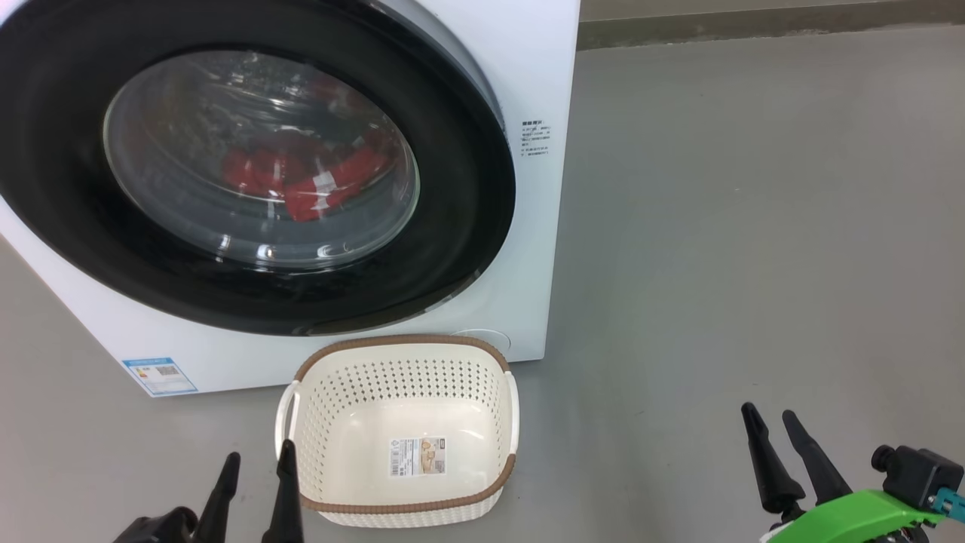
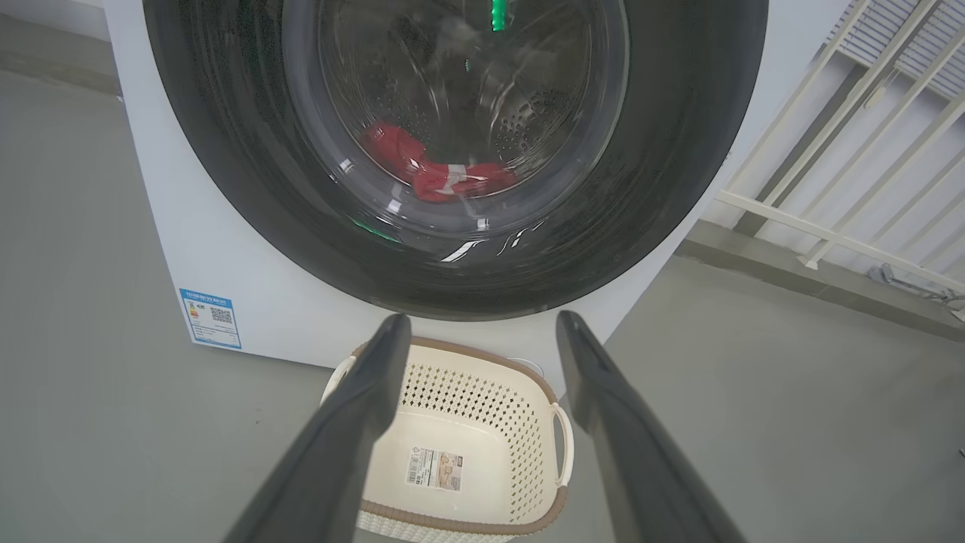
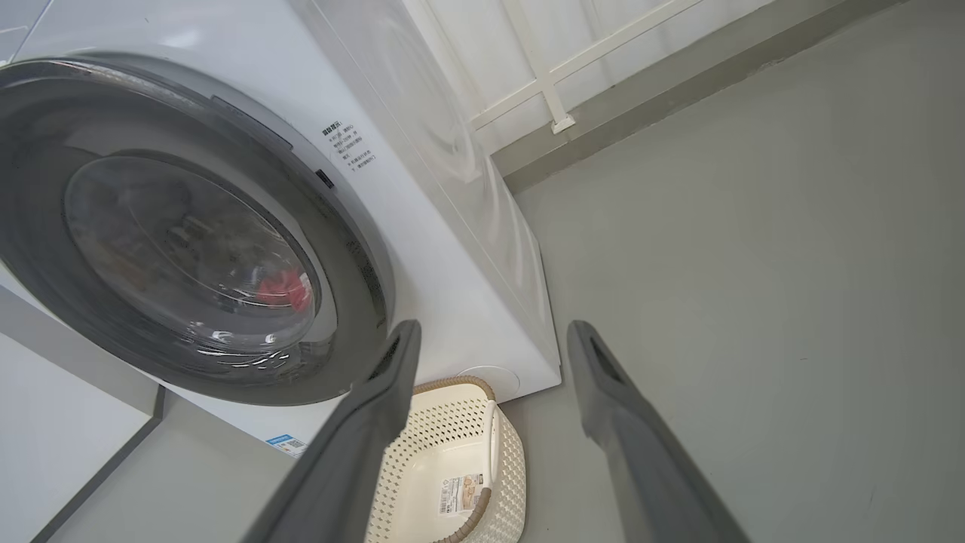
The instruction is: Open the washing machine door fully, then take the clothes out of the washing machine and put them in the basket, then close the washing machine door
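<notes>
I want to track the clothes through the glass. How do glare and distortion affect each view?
Head view: white glints along the lower window of the door, yet the clothes read clearly. Left wrist view: streaks and a green glint cross the glass, clothes visible. Right wrist view: the door looks washed-out grey, clothes a small red patch.

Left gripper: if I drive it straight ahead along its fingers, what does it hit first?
Probably the round washing machine door with its glossy black rim, low down. The left gripper likely passes over the cream perforated plastic basket, though depth is unclear.
</notes>
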You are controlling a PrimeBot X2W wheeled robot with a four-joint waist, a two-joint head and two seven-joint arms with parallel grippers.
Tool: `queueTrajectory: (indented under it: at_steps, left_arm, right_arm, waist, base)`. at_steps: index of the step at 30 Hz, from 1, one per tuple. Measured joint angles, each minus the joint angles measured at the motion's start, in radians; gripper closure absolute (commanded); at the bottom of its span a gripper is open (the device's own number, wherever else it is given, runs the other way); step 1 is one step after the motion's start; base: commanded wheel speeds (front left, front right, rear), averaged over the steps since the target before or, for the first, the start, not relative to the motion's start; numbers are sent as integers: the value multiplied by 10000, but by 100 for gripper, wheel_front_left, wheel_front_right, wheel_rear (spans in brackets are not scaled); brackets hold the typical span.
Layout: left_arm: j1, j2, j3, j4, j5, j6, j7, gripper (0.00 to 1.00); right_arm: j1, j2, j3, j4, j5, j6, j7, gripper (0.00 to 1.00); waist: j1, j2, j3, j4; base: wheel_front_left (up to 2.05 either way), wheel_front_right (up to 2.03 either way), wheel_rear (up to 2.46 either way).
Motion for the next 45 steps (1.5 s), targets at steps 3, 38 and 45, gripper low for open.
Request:
queueTrajectory:
  at_steps: [3, 38, 45]
  left_arm:
    - [5, 8, -52, -23, 395, 84, -100, 0]
    - [431, -309, 454, 148, 3672, -470, -1055, 0]
    - [431, -357, 585, 150, 3691, -736, -1055, 0]
  right_arm:
    - [76, -54, 58, 42, -228, 0, -86, 0]
    - [648, -257, -299, 136, -2872, 0, -1007, 0]
    - [696, -134, -339, -6, -2922, 0, -1007, 0]
  waist:
    - [0, 0, 4, -4]
    - [-1, 0, 77, 61]
    - [-1, 0, 119, 30]
  base:
    - [0, 0, 0]
    - [0, 0, 0]
    - [0, 0, 0]
